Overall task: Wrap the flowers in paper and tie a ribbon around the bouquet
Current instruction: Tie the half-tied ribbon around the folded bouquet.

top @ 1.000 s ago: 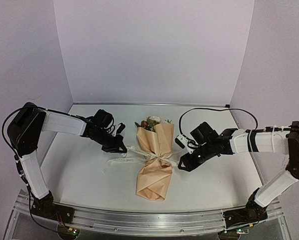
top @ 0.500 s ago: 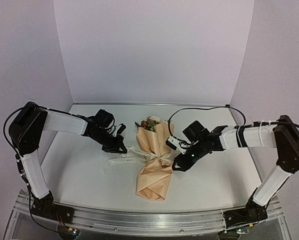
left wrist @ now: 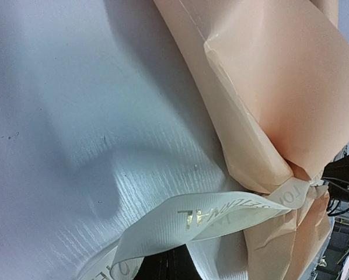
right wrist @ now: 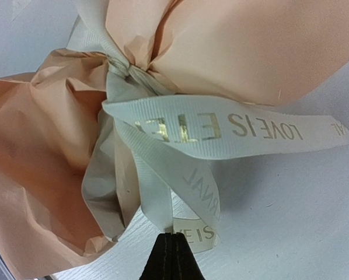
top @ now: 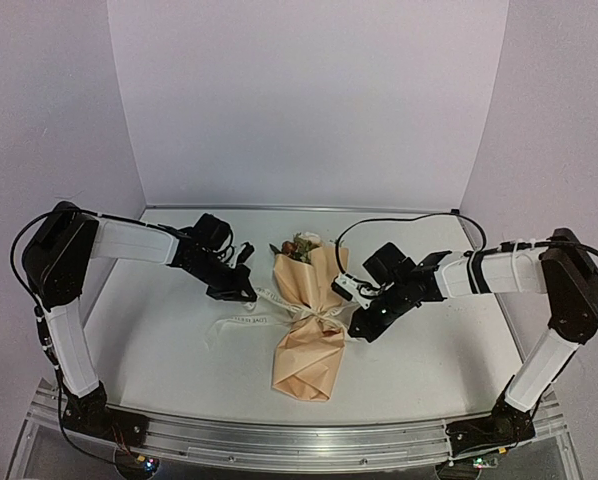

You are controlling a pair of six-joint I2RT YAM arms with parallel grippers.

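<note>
Looking from the left, I see my left pincer low over the white worktop, clenched on a strand of the ribbon just left of the bouquet. A loose tail of ribbon lies on the worktop nearer me. On that wrist's camera, gold lettering on the strand reads "ETERNAL", upside down. The bouquet lies mid-worktop with the flowers at the far end and the paper flaring toward me. The ribbon is cinched round its waist in a knot. Just right of the knot, my right pincer is clamped on another ribbon end. Its wrist view shows the fingers pressed together with the cream strip pinched at their tips. A tail above them reads "LOVE IS ETE", where a fold hides the rest.
</note>
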